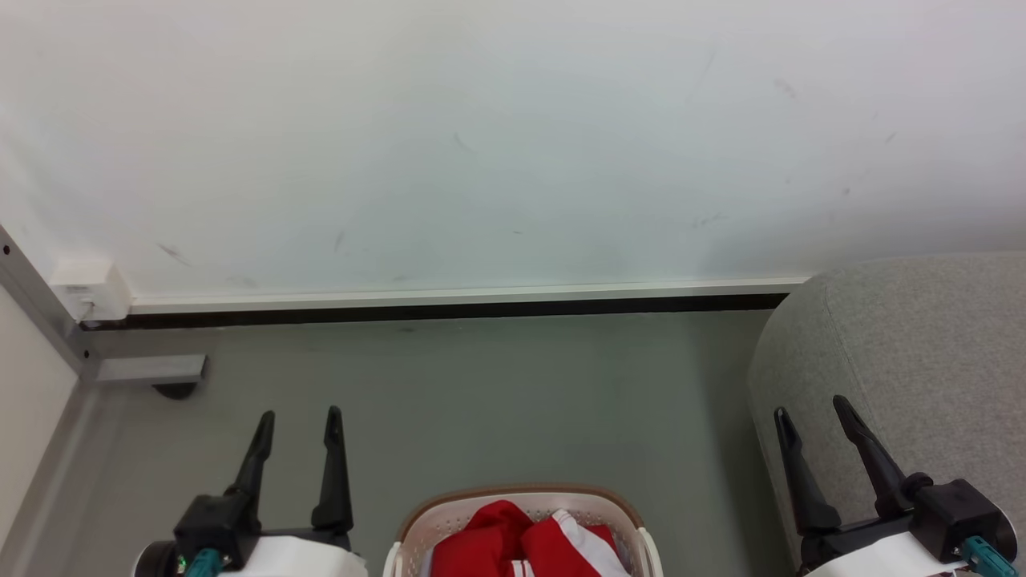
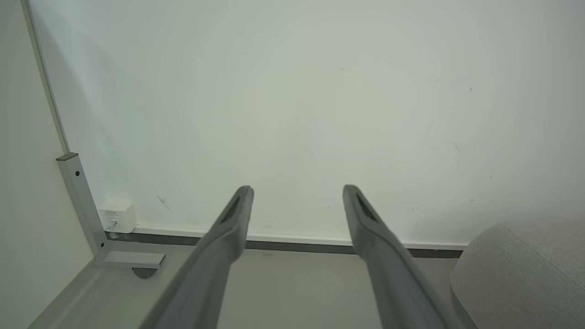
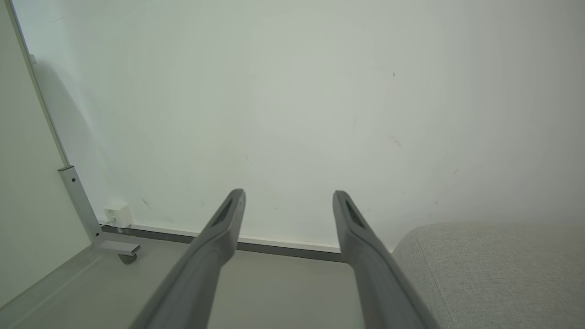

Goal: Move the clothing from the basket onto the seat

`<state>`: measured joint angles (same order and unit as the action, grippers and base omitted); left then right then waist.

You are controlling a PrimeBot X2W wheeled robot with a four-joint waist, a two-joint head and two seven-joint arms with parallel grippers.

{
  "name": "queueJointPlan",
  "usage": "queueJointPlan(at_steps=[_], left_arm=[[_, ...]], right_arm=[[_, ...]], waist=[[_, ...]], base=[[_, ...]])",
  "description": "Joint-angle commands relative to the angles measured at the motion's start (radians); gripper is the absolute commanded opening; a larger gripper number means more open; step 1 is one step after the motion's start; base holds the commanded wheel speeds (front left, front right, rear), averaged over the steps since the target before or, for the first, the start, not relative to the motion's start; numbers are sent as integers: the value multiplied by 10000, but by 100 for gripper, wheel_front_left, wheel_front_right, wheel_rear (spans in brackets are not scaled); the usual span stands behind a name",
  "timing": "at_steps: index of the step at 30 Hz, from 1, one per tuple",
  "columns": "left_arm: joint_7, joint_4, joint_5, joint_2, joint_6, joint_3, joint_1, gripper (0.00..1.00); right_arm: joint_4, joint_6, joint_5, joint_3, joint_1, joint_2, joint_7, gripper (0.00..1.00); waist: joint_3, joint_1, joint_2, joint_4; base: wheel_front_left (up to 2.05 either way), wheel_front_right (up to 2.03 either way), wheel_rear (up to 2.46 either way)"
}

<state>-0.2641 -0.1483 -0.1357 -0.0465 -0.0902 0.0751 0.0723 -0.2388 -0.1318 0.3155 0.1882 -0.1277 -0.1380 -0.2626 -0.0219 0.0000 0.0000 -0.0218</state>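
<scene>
The cream-white basket (image 1: 521, 498) with a brown rim sits at the bottom centre of the head view, partly cut off. Red clothing (image 1: 513, 545) with white stripes lies bunched inside it. The grey seat (image 1: 922, 361) fills the right side; its corner also shows as the seat (image 2: 525, 274) and the seat (image 3: 493, 269). My left gripper (image 1: 299, 417) stands open to the left of the basket, empty. My right gripper (image 1: 811, 407) stands open to the basket's right, in front of the seat. Both point at the wall: left gripper (image 2: 297, 189), right gripper (image 3: 288, 194).
A white wall (image 1: 513, 144) with a baseboard (image 1: 449, 298) closes off the far side. A grey metal frame post with a foot (image 1: 152, 370) stands at the left corner, with a small white box (image 1: 88, 287) beside it. Grey floor (image 1: 497, 401) lies between basket and wall.
</scene>
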Motion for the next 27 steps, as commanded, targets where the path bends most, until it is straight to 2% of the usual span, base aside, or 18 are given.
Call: queueJointPlan(at_steps=[1, 14, 20, 27], left_arm=[[-7, 7, -67, -70, -2, -27, -31, 100], [-7, 11, -141, -67, 9, -117, -25, 100], [-6, -141, -69, -64, 101, -108, 51, 100], [-7, -656, -44, -65, 260, 11, 475, 100]], right_arm=[[14, 21, 81, -19, -90, -58, -32, 100], [61, 21, 153, -59, -114, -37, -26, 100], [84, 21, 192, -119, -150, 32, -16, 100], [258, 21, 232, -316, -382, 22, -16, 100]], waist=[[3, 0, 0, -7], [145, 0, 0, -347], [397, 0, 0, -848], [1168, 0, 0, -1465]], base=[[0, 0, 0], [0, 0, 0], [0, 0, 0], [0, 0, 0]])
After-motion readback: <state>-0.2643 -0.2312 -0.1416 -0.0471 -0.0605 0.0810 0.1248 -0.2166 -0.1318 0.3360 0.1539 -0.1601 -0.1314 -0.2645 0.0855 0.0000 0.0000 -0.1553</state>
